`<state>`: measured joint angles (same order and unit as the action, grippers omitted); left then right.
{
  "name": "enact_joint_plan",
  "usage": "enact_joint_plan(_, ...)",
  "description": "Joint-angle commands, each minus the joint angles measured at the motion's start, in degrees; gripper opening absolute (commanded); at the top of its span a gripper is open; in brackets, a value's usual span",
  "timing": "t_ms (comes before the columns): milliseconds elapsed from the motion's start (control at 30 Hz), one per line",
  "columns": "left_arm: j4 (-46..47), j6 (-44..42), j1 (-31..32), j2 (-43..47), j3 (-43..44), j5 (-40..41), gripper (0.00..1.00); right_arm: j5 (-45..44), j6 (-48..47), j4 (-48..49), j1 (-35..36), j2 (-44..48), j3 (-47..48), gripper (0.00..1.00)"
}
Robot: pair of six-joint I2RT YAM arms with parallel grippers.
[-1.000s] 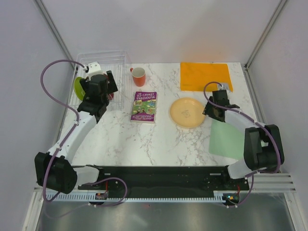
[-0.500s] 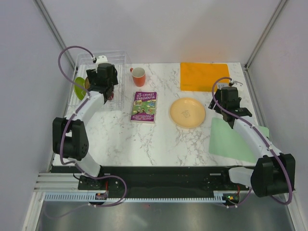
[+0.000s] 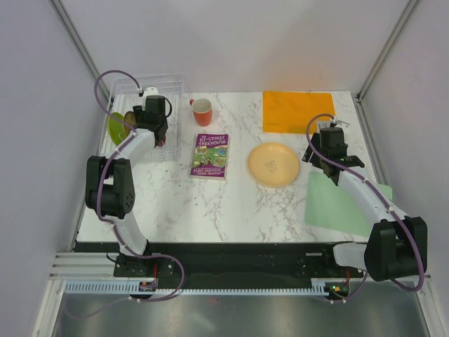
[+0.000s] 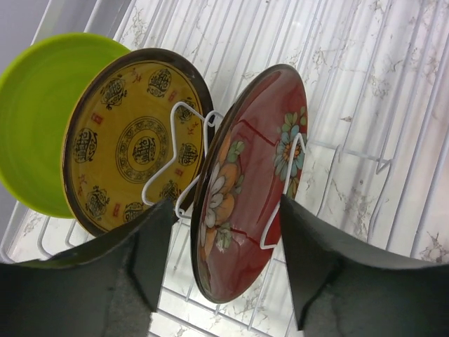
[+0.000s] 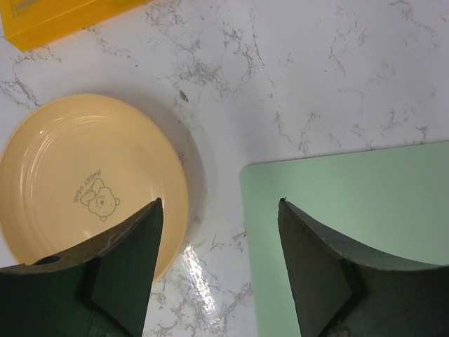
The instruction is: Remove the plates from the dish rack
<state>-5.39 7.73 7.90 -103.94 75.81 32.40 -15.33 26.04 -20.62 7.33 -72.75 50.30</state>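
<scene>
Arms are the same build. Left arm [image 3: 137,145] and right arm [image 3: 360,189]: white tube links with chunky black joint housings. A thin purple cable [image 3: 99,82] loops loose off each wrist, and another runs at each base. Fingers [image 4: 151,261] are matte dark-grey wedges. Small white block [image 3: 149,92] on the left wrist.

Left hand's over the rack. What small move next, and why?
Probably lower the left hand onto the rim of the dark red plate and close. The plate stands on edge in the dish rack, framed between the open fingers.
</scene>
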Motion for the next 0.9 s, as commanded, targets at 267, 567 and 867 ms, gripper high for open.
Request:
enact_joint_plan(267, 4.8, -1.5, -0.2, 0.5, -0.5, 1.3, 0.25, 1.2, -0.6, 0.8, 0.0, -0.4, 0.2, 0.73)
enact_joint_plan(567, 4.2, -1.7, -0.2, 2.2, 0.2, 2.7, 0.02, 1.4, -0.7, 0.8, 0.0, 0.0, -0.4, 0.74)
enact_joint_plan(867, 8.6, -12.6, 2.5, 5.5, 2.4, 11.9, 0.02, 1.8, -1.1, 0.4, -0.1, -1.5, 0.7, 0.74)
